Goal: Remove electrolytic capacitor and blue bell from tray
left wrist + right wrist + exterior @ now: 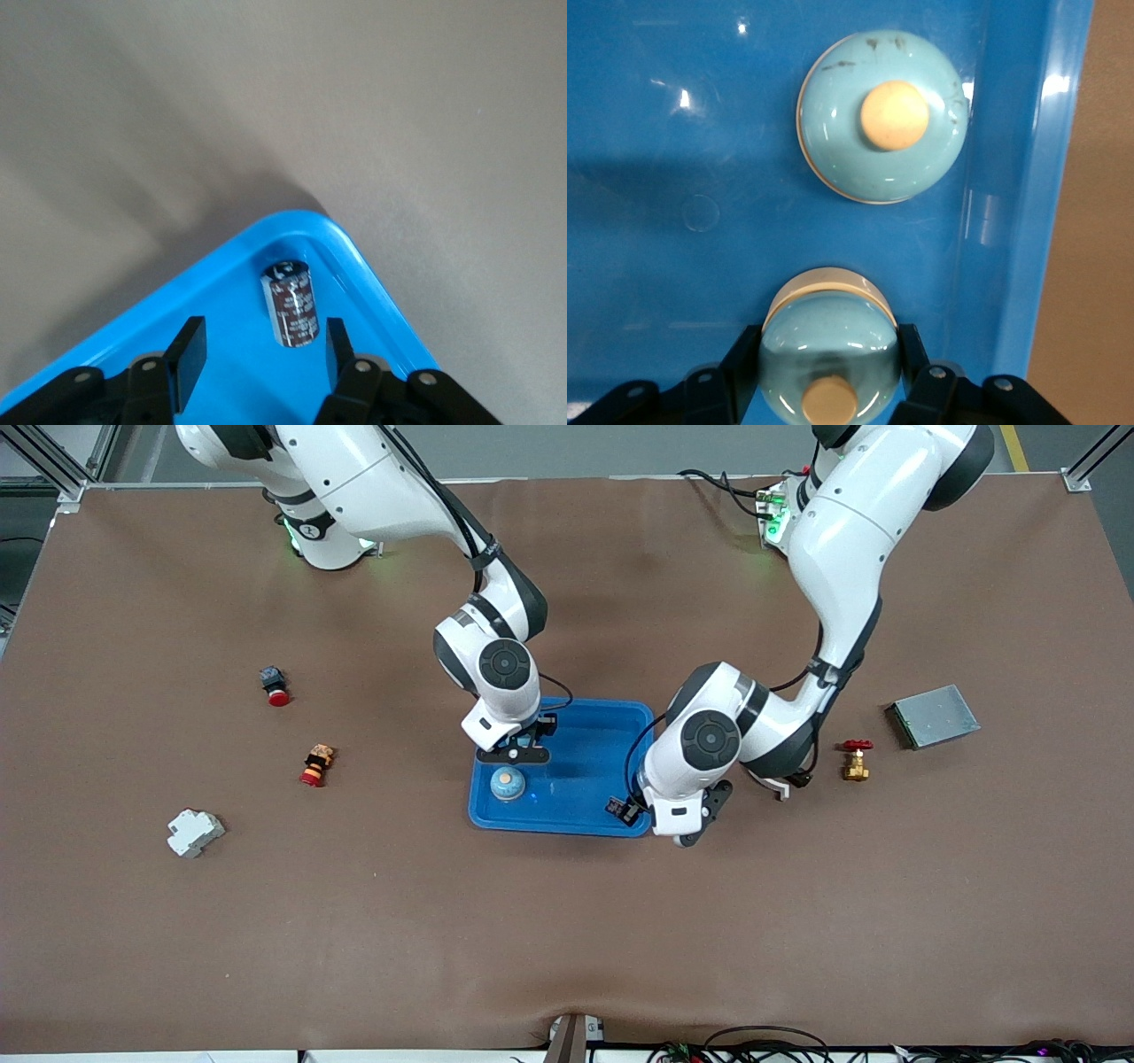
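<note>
Table: I see brown matting (567, 939) and a blue tray (567, 829) at mid-table.
Nearest item: white breaker (195, 833), toward the right arm's end.
Left gripper (623, 809): over the tray's near corner, fingers apart, gripping nothing.
Capacitor (288, 305): lying in that tray corner between the open fingers; I see no contact.
Upright bell (508, 782): sitting in the tray near its rim.
Right gripper (512, 755): over the tray, fingers closed on a tilted bell (828, 341).
Farther out: brass valve (856, 760), metal box (932, 716).
</note>
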Robot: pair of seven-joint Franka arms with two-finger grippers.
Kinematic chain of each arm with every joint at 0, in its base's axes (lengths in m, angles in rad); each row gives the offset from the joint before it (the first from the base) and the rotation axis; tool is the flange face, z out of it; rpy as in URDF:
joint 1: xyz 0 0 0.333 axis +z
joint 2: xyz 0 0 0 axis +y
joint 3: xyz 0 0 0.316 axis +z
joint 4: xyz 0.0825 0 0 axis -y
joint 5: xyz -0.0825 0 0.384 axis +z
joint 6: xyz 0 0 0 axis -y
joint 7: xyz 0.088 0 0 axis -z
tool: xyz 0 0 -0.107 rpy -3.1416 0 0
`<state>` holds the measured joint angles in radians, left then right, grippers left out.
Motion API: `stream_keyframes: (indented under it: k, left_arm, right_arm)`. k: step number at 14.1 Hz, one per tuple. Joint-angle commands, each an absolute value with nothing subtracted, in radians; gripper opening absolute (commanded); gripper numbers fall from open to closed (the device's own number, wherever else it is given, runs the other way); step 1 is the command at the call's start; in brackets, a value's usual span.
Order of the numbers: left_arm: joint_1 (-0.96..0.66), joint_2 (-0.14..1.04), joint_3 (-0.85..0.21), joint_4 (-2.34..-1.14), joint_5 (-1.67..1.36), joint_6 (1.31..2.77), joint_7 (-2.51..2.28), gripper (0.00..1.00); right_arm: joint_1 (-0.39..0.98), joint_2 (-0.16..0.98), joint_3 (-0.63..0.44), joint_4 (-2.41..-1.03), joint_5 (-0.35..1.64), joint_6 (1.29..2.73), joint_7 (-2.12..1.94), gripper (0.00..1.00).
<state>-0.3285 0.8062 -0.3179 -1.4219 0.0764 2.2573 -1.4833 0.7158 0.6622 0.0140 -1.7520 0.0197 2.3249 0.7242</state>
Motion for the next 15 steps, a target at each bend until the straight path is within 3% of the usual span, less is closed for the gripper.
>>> stream_keyframes:
  k: [1,5,9,10,12,13,15]
  left_arm:
    - [-0.365,0.850,-0.304,-1.391,0.067,2.322,-1.526,0.63]
    - [-0.380,0.882,-0.301,-1.394,0.077,2.358,-1.536,0.63]
    - [-0.380,0.905,-0.290,-1.399,0.080,2.382,-1.536,0.58]
    - [-0.380,0.910,-0.290,-1.399,0.080,2.384,-1.534,0.48]
    - [-0.379,0.908,-0.290,-1.399,0.078,2.384,-1.535,0.09]
    - [-0.380,0.907,-0.290,-1.399,0.078,2.384,-1.539,0.00]
    - [-0.377,0.888,-0.290,-1.397,0.081,2.372,-1.551,0.00]
  right_arm:
    - [0.729,0.673,0.006,-1.733,0.025,2.318,0.724,0.07]
    - [0.724,0.644,0.006,-1.689,0.023,2.211,0.718,0.05]
    - [0.706,0.510,-0.001,-1.663,0.020,2.013,0.619,0.05]
    - [0.686,0.473,-0.002,-1.663,0.018,1.967,0.570,0.05]
    - [0.620,0.399,-0.002,-1.664,0.018,1.877,0.429,0.05]
    - [0.582,0.365,-0.002,-1.667,0.018,1.831,0.332,0.05]
    - [0.482,0.295,-0.003,-1.689,0.017,1.778,0.127,0.05]
